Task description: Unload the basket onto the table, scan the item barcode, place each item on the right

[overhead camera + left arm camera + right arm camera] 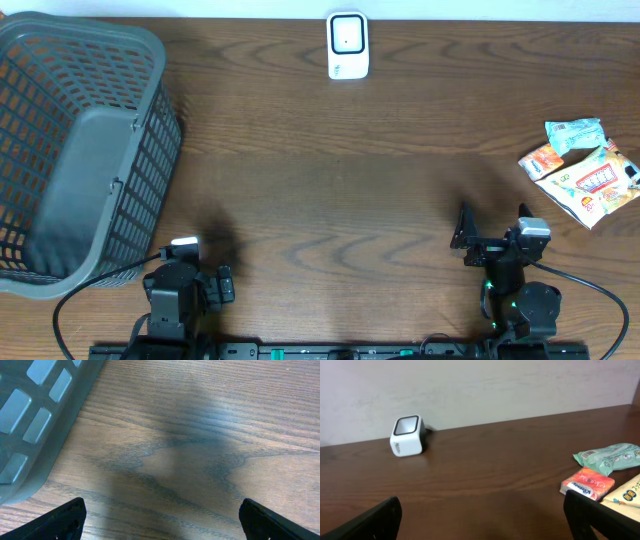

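The dark wood table (330,180) offers broad open room across its middle. One grey slatted basket (150,150) fills the far left corner. The left gripper (162,517) and right gripper (482,517) both gape wide, holding nothing. Three packets huddle at the right edge, touching: a yellow-white pouch (595,185), a teal packet (574,133) and a small orange pack (541,160). One white scanner (348,45) stands at the far edge.

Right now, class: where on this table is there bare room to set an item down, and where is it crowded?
Bare: the middle of the table, between the basket, the scanner and the packets. Crowded: the right edge, where the packets overlap.
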Available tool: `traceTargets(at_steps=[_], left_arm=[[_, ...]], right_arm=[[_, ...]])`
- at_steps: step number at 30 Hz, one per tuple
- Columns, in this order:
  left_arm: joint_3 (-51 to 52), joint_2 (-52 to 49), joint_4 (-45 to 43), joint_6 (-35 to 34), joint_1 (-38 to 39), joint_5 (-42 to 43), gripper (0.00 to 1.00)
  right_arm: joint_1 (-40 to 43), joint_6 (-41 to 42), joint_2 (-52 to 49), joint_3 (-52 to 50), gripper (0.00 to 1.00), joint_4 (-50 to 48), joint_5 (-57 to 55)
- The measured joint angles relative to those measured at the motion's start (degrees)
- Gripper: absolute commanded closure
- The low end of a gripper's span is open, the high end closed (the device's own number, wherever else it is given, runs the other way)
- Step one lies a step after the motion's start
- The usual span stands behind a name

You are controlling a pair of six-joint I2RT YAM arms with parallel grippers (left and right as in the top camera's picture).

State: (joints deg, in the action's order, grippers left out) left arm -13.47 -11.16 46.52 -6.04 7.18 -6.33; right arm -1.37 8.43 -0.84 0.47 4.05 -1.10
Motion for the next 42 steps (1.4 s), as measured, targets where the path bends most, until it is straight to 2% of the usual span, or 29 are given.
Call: traceTargets(at_steps=[14, 16, 22, 29, 34, 42], left_arm=[[0.0, 0.0, -0.5, 0.0, 0.0, -0.9, 0.02], [0.1, 0.0, -5.2, 0.0, 0.0, -0.2, 0.02], [0.3, 0.0, -28.4, 0.0, 0.0, 3.8, 0.02], [3.4, 2.8, -44.5, 2.3, -0.8, 4.9, 0.02], [7.9, 5.4, -51.2, 3.6, -0.8, 5.0, 0.02], [13.1, 10.2, -49.3, 4.6, -3.1, 6.4, 0.02]], right_arm=[[0.0, 0.0, 0.0, 0.0, 0.01, 0.0, 0.0], [0.0, 0.0, 0.0, 0.0, 0.01, 0.0, 0.0], [0.0, 0.0, 0.0, 0.0, 0.01, 0.0, 0.0], [0.0, 0.0, 0.0, 0.0, 0.01, 0.0, 0.0], [0.0, 0.0, 0.0, 0.0, 0.01, 0.0, -0.1], [0.0, 0.0, 0.0, 0.0, 0.01, 0.0, -0.1]])
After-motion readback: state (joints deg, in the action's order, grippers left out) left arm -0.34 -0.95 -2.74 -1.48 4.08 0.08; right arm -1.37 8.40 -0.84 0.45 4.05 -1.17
